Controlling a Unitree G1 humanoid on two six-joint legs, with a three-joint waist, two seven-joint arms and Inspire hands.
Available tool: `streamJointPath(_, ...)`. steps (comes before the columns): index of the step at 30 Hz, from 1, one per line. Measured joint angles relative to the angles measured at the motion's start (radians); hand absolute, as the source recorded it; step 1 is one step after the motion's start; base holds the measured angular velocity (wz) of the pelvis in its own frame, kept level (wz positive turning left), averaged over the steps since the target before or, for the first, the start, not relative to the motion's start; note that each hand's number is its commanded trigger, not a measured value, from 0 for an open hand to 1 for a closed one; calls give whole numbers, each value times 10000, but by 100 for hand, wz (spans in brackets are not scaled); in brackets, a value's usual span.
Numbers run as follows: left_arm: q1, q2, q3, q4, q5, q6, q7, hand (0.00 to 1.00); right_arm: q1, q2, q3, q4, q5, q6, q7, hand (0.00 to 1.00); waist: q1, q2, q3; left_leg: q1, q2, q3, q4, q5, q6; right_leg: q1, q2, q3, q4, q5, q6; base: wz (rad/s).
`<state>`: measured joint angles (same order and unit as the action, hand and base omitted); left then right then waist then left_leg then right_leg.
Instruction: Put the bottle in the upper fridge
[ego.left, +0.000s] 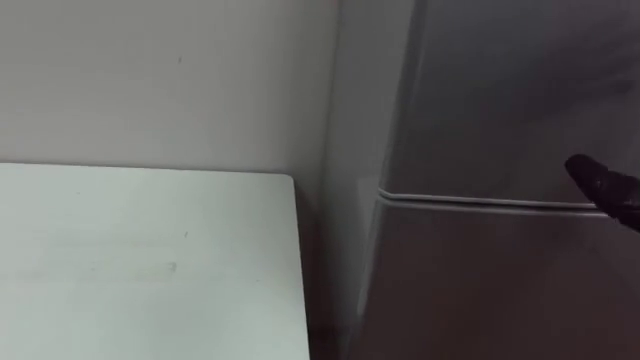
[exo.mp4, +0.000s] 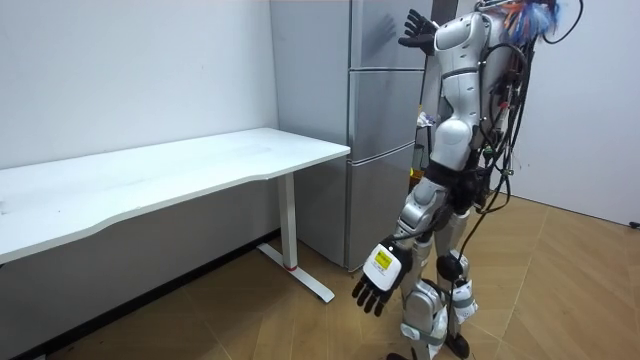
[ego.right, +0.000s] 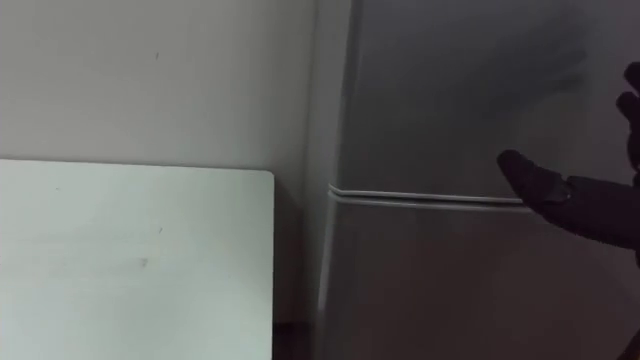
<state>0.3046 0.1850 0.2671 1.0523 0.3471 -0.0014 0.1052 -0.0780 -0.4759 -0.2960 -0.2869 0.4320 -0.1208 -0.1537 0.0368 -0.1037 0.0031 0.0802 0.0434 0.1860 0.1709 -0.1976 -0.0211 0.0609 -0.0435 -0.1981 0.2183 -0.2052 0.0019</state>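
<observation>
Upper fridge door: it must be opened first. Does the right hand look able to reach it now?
Probably yes: the right hand is raised, fingers open, close before the upper fridge door, with nothing between them. Whether it touches, I cannot tell.

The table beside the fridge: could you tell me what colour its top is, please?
White; the table shows best in the room view.
</observation>
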Motion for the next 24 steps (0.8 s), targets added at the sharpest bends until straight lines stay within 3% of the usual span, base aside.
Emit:
streamJointPath(7, 18, 10, -12, -80, 184, 113, -103, 0, -100, 7, 121, 227, -108, 128, 267, 0, 406, 100, 50, 145, -22, -194, -13, 0, 0, 215, -1, -81, -147, 5, -4, 6)
streamJointPath(11, 19, 19, -241, -143, 182, 249, -307, 0, -235, 7, 189, 414, -102, 75, 336, 0, 358, 171, 48, 140, -31, -278, 11, 1, 2, 275, -18, -227, -176, 9, -6, 7)
streamJointPath(17, -22, 79, -565, -186, 186, 263, -678, 0, -636, 14, 466, 1009, -187, -139, 319, 0, 254, 206, 50, -12, -18, -299, 191, 1, 4, 277, -14, -268, -152, 54, -21, 2)
streamJointPath(24, -67, 128, -970, -69, 187, 447, -783, 0, -972, 17, 994, 2118, -833, -738, -86, 0, 315, 176, 54, 16, -11, -357, 275, -2, 15, 348, -23, -318, -144, 91, -20, 2)
